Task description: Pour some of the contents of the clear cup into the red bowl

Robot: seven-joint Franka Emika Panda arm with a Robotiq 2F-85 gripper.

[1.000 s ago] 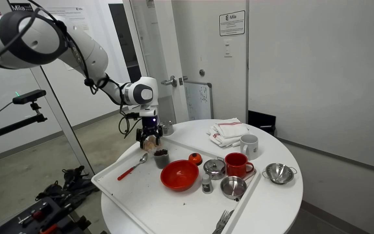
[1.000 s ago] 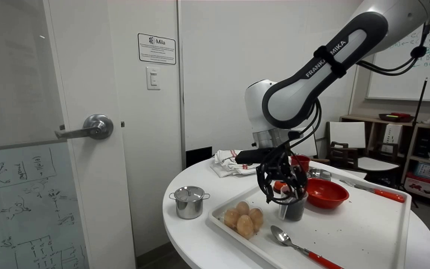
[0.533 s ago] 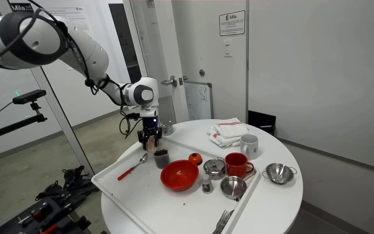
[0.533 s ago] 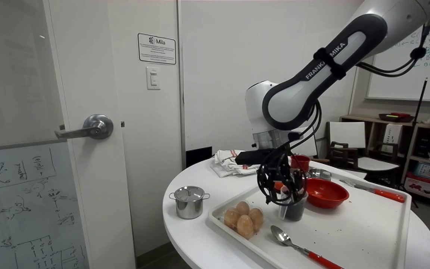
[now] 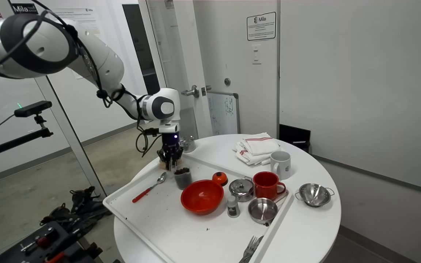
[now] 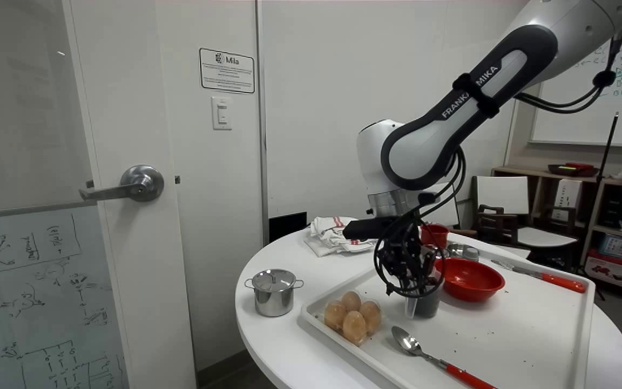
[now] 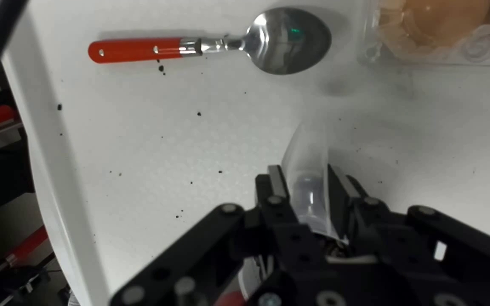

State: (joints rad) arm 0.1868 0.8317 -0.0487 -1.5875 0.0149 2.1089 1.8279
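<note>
My gripper (image 7: 307, 170) points down at a slight tilt near the tray's far corner, its fingers pressing from both sides on a clear cup (image 7: 310, 193). The thin wall looks squeezed between the pads, and the cup stands upright. In an exterior view the same cup (image 5: 173, 166) shows dark contents, with a see-through strip at the fingertips. The contents it holds are dark. The wide red bowl (image 5: 202, 204) rests on the tray, nearer the middle, a short way from the gripper; an exterior view shows the red bowl (image 6: 473, 289) beyond the cables.
The held cup looks greyish, with dark bits (image 5: 183, 179) in it, and stands close to the bowl. An egg carton (image 6: 353, 319) and a red-handled spoon (image 7: 143, 50) lie nearby on the white tray (image 5: 152, 223). A red mug (image 5: 267, 185) and small bottle (image 5: 233, 207) stand past the bowl.
The fingers, wide apart a second ago, have come together on the clear cup. The arm has sunk slightly and shifted a little toward the bowl.
</note>
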